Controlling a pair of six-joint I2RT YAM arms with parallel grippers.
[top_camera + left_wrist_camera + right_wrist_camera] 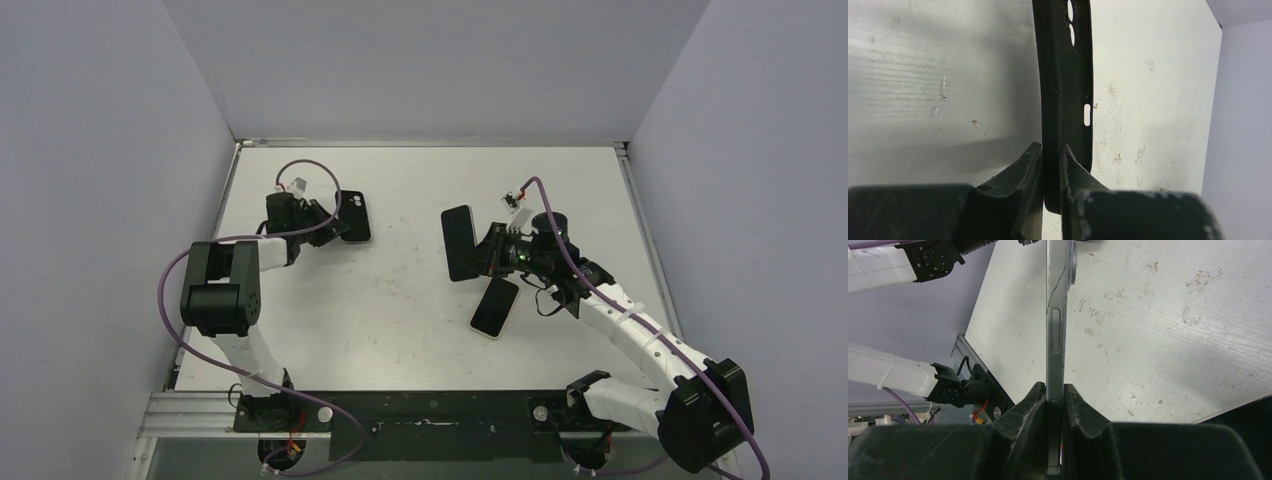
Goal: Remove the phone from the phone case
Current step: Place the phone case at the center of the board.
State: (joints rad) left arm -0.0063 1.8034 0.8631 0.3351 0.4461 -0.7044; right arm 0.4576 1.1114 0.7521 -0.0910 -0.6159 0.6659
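The left gripper is clamped tight on the empty phone case, at 10 o'clock over the table. The right gripper is clamped on the bare phone, near centre towards 2 o'clock, well apart from the case.

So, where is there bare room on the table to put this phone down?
Bare: the middle of the table, between the phone case and the held phone; also the far strip. Crowded: beside the right gripper, where a white-rimmed phone lies.
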